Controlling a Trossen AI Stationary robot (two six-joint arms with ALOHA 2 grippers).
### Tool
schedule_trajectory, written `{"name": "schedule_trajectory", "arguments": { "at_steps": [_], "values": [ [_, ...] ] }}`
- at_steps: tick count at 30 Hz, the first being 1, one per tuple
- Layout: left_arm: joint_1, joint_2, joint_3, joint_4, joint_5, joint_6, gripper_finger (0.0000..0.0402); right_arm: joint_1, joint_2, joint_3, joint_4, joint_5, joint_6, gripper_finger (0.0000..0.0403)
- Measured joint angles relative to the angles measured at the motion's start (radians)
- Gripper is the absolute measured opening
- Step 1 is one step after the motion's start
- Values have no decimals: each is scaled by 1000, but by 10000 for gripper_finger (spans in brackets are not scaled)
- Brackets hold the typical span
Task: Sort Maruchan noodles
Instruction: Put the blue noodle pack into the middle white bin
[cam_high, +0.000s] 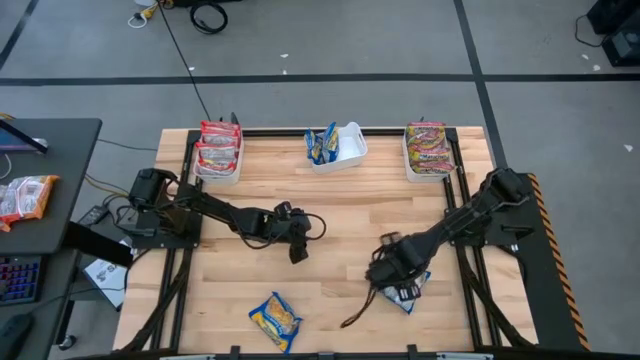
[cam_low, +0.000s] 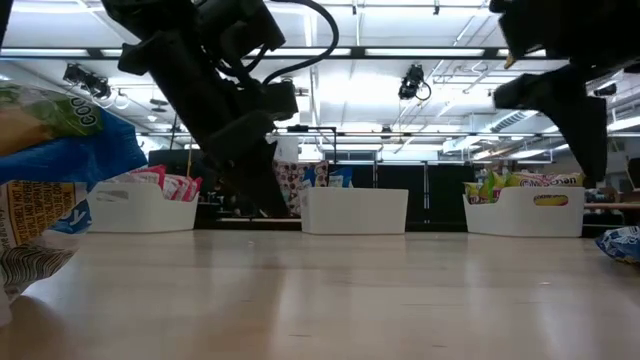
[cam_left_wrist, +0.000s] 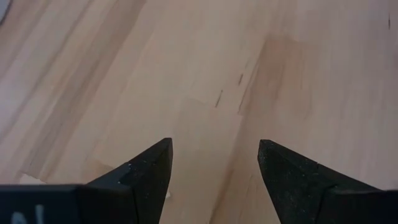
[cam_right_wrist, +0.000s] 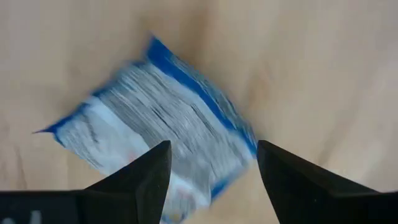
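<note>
A blue-and-white Maruchan noodle packet (cam_right_wrist: 155, 130) lies flat on the table near the right front (cam_high: 410, 295). My right gripper (cam_right_wrist: 213, 168) hangs open above it, pointing down, and touches nothing (cam_high: 384, 276). A blue-yellow packet (cam_high: 276, 320) lies near the table's front edge and shows close up in the low view (cam_low: 40, 190). My left gripper (cam_left_wrist: 214, 168) is open over bare wood at the table's middle (cam_high: 298, 252).
Three white bins stand along the far edge. The left bin (cam_high: 218, 172) holds red packets, the middle bin (cam_high: 350, 150) blue ones and the right bin (cam_high: 408, 160) silvery-green-red ones. Bare wood lies between the arms and the bins.
</note>
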Motion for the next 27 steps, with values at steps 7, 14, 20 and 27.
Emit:
{"name": "schedule_trajectory", "arguments": {
  "at_steps": [7, 14, 20, 27],
  "values": [
    [0, -35, 0, -52, -3, 49, 243, -52, 95, 1, 58, -109, -267, 226],
    [0, -67, 0, -49, -38, 50, 243, -91, 208, 2, 60, -115, -421, 215],
    [0, -77, 0, -70, -38, 52, 243, -102, 252, 8, 56, -147, -458, 198],
    [4, -87, 1, -89, -59, 76, 242, -124, 225, 3, 72, -120, -403, 65]
  ]
}}
